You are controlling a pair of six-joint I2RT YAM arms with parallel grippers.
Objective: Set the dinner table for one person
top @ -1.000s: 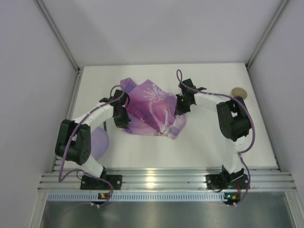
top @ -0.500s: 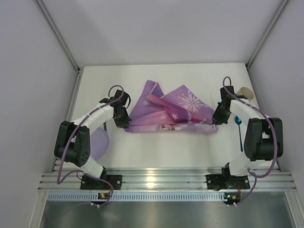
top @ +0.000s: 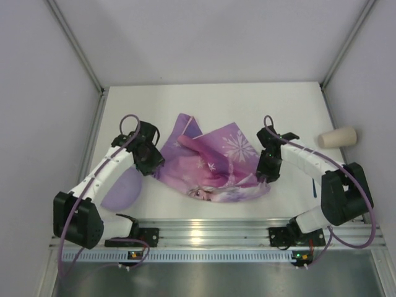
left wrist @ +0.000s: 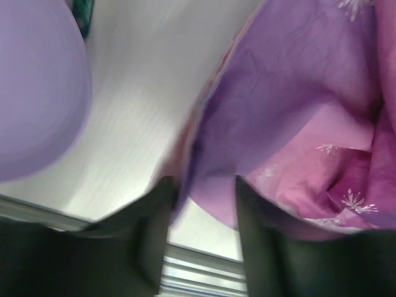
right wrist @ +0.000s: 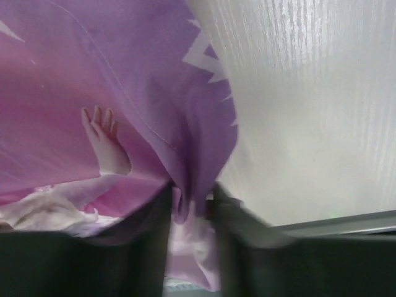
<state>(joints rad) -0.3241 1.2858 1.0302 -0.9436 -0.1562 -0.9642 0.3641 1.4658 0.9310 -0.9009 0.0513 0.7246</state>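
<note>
- From above, the table (top: 185, 99) lies under both arms and fills the floor of the view, with its rail at the near edge. The placemat (top: 213, 164) sits crumpled near the middle, one part folded over another. Your left tool (top: 151, 162) is at its left corner and your right tool (top: 267, 174) at its right edge. A purple plate (top: 120, 190) rests near the left arm, and a cup (top: 338, 137) lies on its side at the far right. The step looks like spreading the placemat flat. Grip the cloth again, then draw the two tools apart evenly and low over the table until the folds pull out, and stop short of the plate and the cup.
- At the left wrist the picture is blurred. The placemat's edge runs between the fingers (left wrist: 154, 216), and it looks loose there rather than clamped. The plate is close by on the left, so pull away from it, not towards it.
- At the right wrist the tool is opening around a thick bunch of cloth, gathered between the fingers (right wrist: 154, 235). A bunched grip can leave a crease, so tension gently and set the edge down square to the rail before you let go.
</note>
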